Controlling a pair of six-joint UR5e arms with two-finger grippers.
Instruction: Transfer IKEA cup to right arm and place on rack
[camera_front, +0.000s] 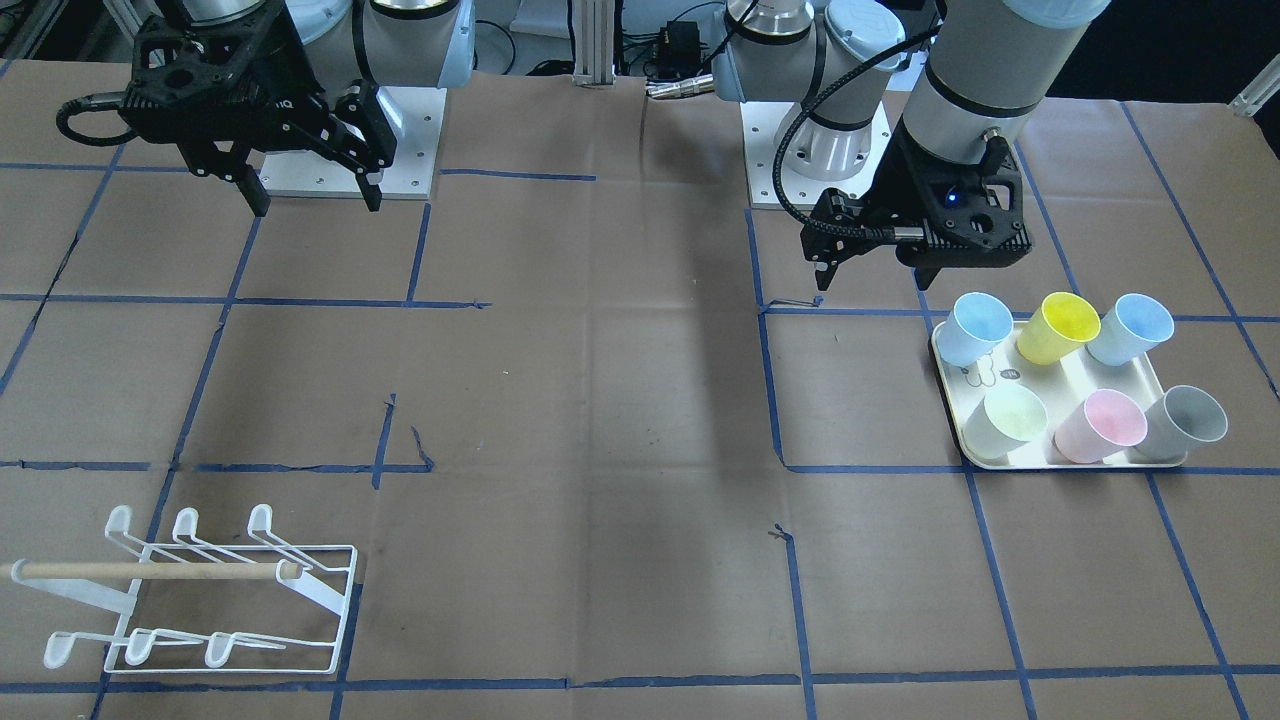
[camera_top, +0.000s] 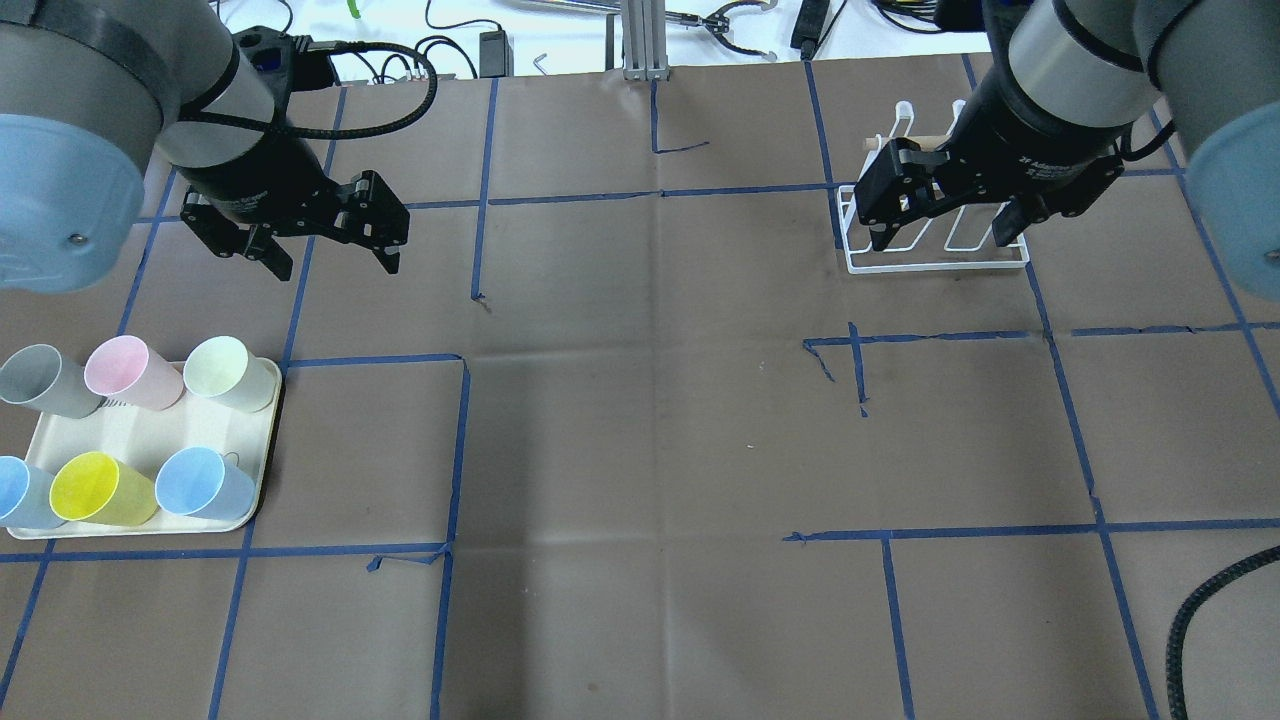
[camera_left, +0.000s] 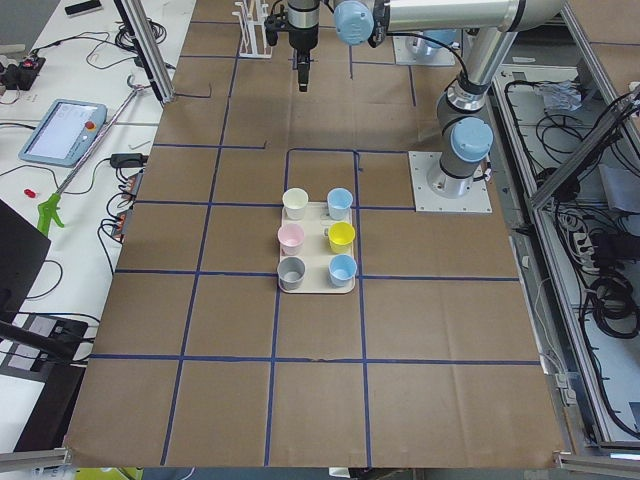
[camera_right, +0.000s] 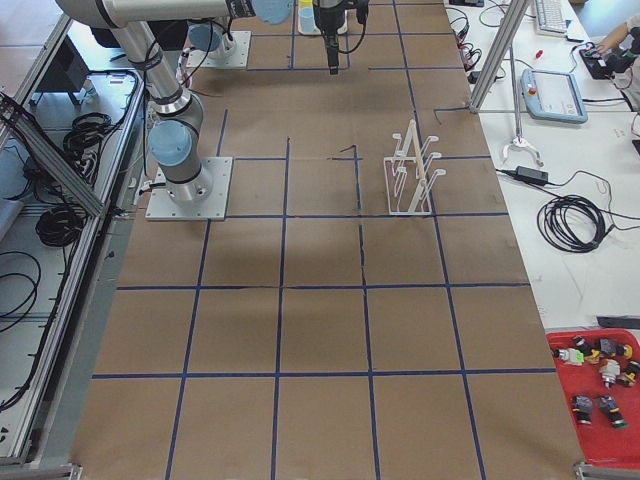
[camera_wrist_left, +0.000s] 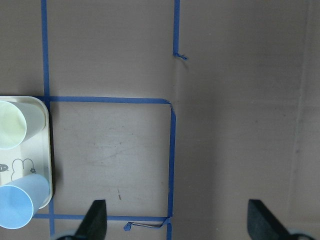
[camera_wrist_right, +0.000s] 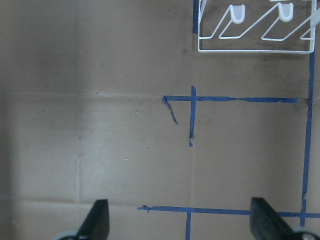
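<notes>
Several IKEA cups stand on a cream tray (camera_top: 140, 432): grey (camera_top: 40, 380), pink (camera_top: 130, 372), pale green (camera_top: 228, 373), yellow (camera_top: 100, 488) and two blue (camera_top: 203, 483). My left gripper (camera_top: 335, 262) is open and empty, above the table beyond the tray. In the left wrist view, the pale green cup (camera_wrist_left: 10, 125) and a blue cup (camera_wrist_left: 20, 205) show at the left edge. The white wire rack (camera_top: 940, 255) with a wooden dowel stands at the far right, holding no cup. My right gripper (camera_top: 942, 238) hovers over the table on my side of the rack, open and empty.
Brown paper with blue tape lines covers the table (camera_top: 650, 400). In the front-facing view the rack (camera_front: 200, 590) is at the lower left and the tray (camera_front: 1060, 380) at the right. Both arm bases sit on white plates at the table's robot side.
</notes>
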